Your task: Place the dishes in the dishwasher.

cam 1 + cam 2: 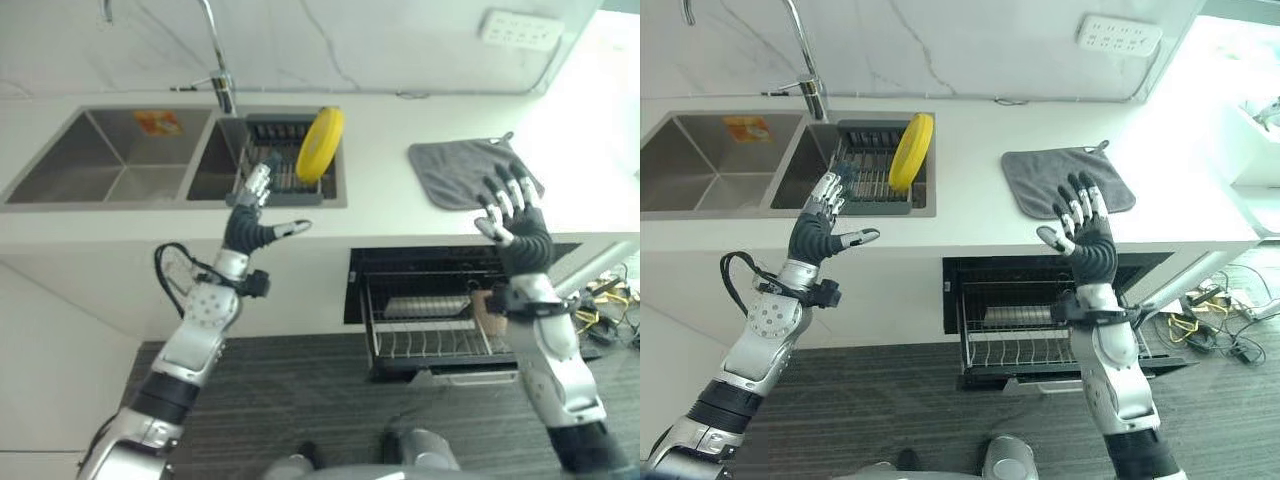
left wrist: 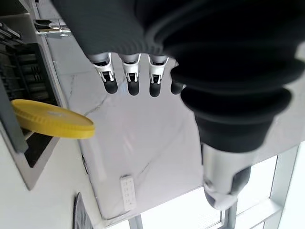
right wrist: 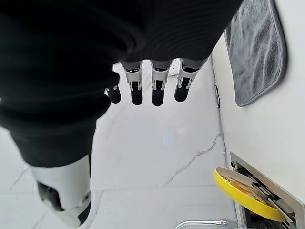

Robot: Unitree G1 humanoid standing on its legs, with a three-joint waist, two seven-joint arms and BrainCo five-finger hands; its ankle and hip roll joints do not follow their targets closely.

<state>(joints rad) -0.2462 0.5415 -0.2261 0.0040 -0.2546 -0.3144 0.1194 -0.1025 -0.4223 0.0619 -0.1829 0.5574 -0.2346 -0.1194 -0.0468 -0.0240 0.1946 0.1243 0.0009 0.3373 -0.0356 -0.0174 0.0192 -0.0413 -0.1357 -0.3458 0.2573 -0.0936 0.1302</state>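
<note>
You see a round yellow plastic plate (image 1: 320,143) standing on edge in a dark drying rack (image 1: 280,160) inside the right basin of a steel sink (image 1: 110,160). Your left hand (image 1: 250,215) and right hand (image 1: 512,218) are raised with fingers spread, holding nothing. The open dishwasher's wire rack (image 1: 430,335) sits below the white counter (image 1: 390,200), where a grey cloth (image 1: 460,170) lies.

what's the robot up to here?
Nothing is in hand yet. Both hands are raised in front of the counter, open and empty: the left hand near the sink, the right hand near the grey cloth. A yellow plate stands on edge in the rack in the sink's right basin. Below the counter the dishwasher is open, its rack pulled out.
</note>
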